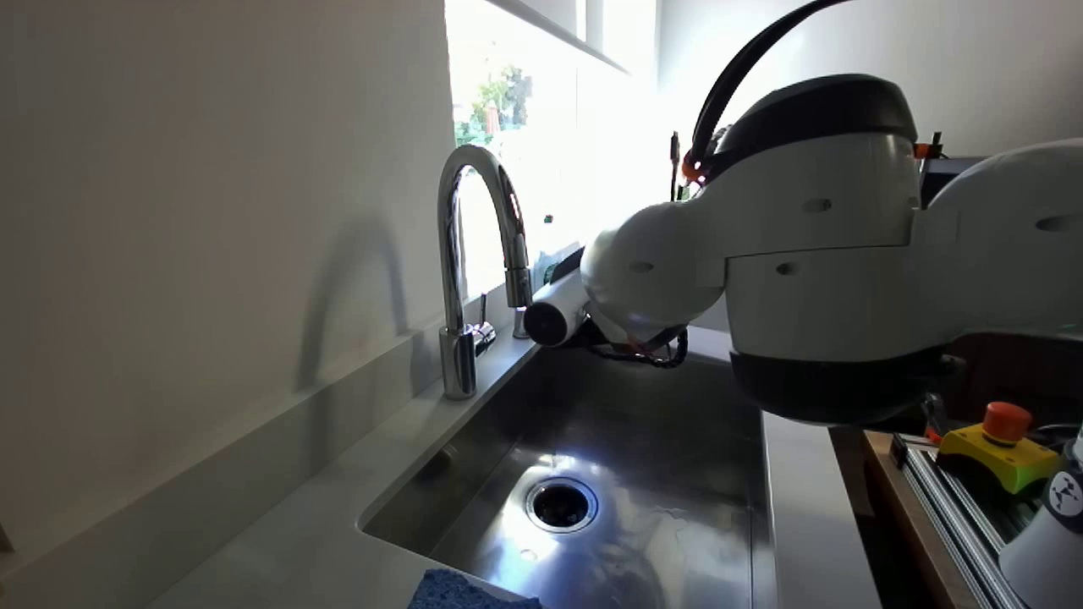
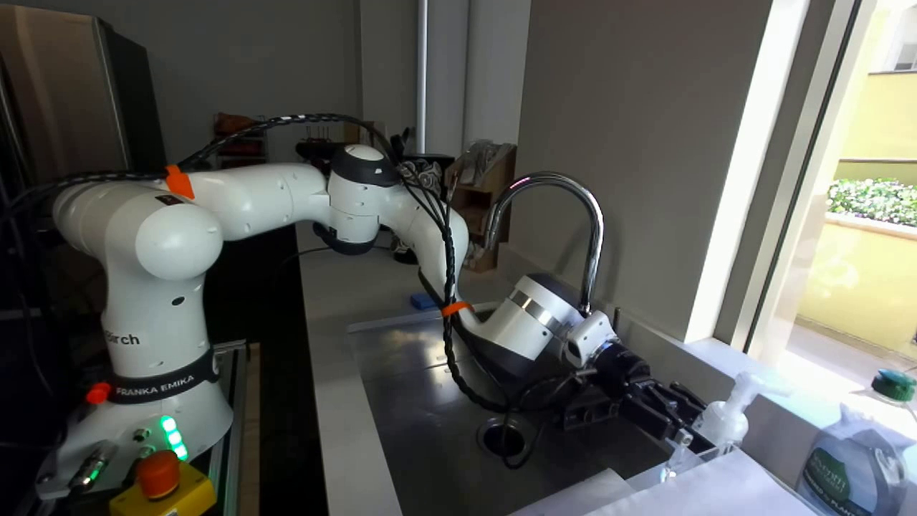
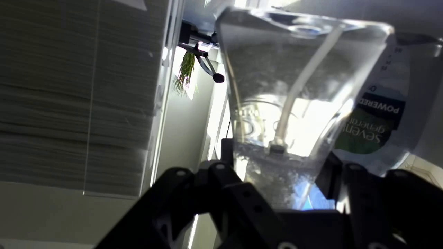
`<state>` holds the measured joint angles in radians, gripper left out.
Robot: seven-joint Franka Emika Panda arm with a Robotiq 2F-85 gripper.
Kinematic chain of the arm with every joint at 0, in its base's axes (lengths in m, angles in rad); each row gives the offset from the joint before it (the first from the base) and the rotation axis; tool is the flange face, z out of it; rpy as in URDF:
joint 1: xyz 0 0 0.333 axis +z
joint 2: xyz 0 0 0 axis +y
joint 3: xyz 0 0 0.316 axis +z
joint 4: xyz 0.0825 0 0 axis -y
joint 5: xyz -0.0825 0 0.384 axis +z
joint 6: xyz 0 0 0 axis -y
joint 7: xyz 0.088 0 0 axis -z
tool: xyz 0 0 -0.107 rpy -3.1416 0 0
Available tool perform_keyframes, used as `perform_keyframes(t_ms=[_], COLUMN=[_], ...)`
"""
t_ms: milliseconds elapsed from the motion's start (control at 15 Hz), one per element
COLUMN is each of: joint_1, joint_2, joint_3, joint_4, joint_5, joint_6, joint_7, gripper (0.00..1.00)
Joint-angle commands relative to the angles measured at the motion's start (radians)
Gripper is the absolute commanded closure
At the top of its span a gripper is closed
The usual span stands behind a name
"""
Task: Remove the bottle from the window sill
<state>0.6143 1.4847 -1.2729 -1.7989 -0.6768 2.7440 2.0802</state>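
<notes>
A bright window [image 1: 563, 161] lights the scene, and a white robot arm [image 2: 265, 204] with rounded joints and black braided cables [image 2: 449, 265] reaches over a smooth, shiny steel sink [image 1: 677, 448], hiding part of the glass in an exterior view. Along the foot of the window runs a long, pale, flat window sill [image 2: 809, 405]. A tall chrome faucet [image 1: 448, 254] bends in a hook near the arm's wrist. A thick stack of white paper [image 3: 69, 103] in a clear, straight-edged holder [image 3: 160, 103] crowds the reaching end on one flank; on the opposite flank is a rounded dish-soap bottle [image 2: 852, 466] with a green cap. Just beside it, near the sill, is the pump bottle [image 3: 294, 103]: clear, glossy, broad at the base, narrowing toward a whitish pump, with a pale tube slanting inside. Its long axis is close to vertical, pump uppermost, spout toward the window; the wrist view, itself inverted, shows the base at the top. Paper hides its foot in an exterior view; whether it touches the sill cannot be told. The black gripper [image 3: 278, 162] is clamped on it, a finger against each side. A rough blue sponge [image 1: 461, 592] lies at the sink's edge.
</notes>
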Motion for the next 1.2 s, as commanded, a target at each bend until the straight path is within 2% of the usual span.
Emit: perform_keyframes(t_ms=[0,400,467,533,667,800,1133], joint_1=[-0.041,-0.07,-0.073,-0.075,-0.072,-0.064,-0.058], joint_2=[0.0,0.001,0.001,0.001,0.001,0.0,0.0], joint_3=[0.044,0.081,0.084,0.085,0.078,0.066,0.056], joint_4=[0.058,0.102,0.107,0.108,0.106,0.097,0.097], joint_5=[-0.128,-0.19,-0.189,-0.184,-0.176,-0.175,-0.167], joint_6=[-0.076,-0.162,-0.17,-0.169,-0.16,-0.148,-0.144], joint_7=[0.122,0.2,0.208,0.208,0.219,0.238,0.252], gripper=[0.7,0.7,0.55,0.2,0.17,0.01,0.0])
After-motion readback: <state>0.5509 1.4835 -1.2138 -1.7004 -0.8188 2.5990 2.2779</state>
